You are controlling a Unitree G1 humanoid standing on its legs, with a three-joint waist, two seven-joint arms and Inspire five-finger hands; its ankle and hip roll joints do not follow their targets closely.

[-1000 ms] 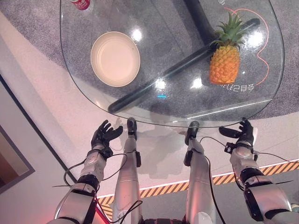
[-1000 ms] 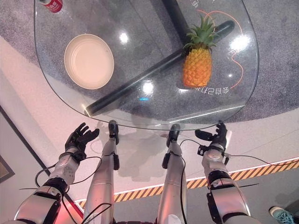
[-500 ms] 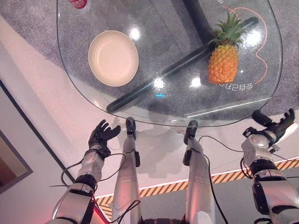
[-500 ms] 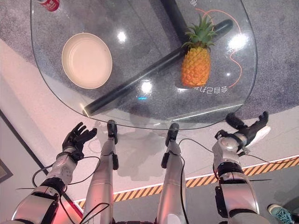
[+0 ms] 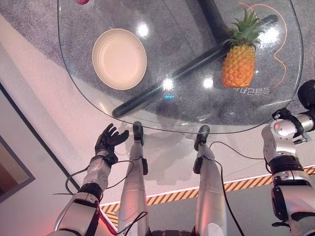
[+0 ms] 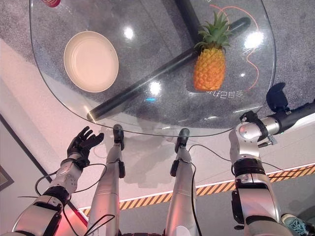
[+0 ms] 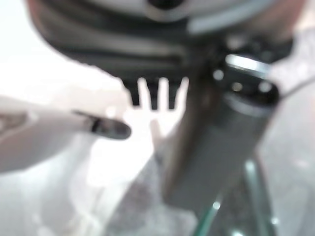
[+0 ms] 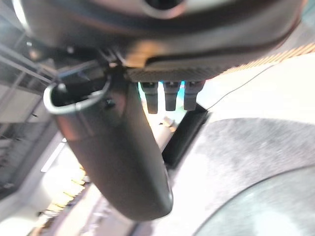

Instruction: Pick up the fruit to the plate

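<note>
A pineapple [image 5: 238, 65] lies on its side on the right side of the round glass table [image 5: 187, 29]. On the table's left side lies an empty cream plate [image 5: 119, 59]. My left hand [image 5: 109, 140] hangs below the table's near edge on the left, fingers spread and open, holding nothing; its thumb [image 7: 216, 142] shows in the left wrist view. My right hand [image 6: 277, 97] is raised beside the table's right edge, level with the pineapple but apart from it. Its thumb [image 8: 123, 162] and fingers [image 8: 167, 96] are straight, with nothing in them.
A red can [image 6: 49, 2] stands at the table's far left edge. A black table base [image 5: 182, 73] shows through the glass. Yellow-black striped tape [image 5: 172, 198] crosses the floor near me. A dark panel [image 5: 10, 172] lies at the lower left.
My right hand has swung out to the right and risen from below the table's near edge to beside its right edge. The left hand has barely moved.
</note>
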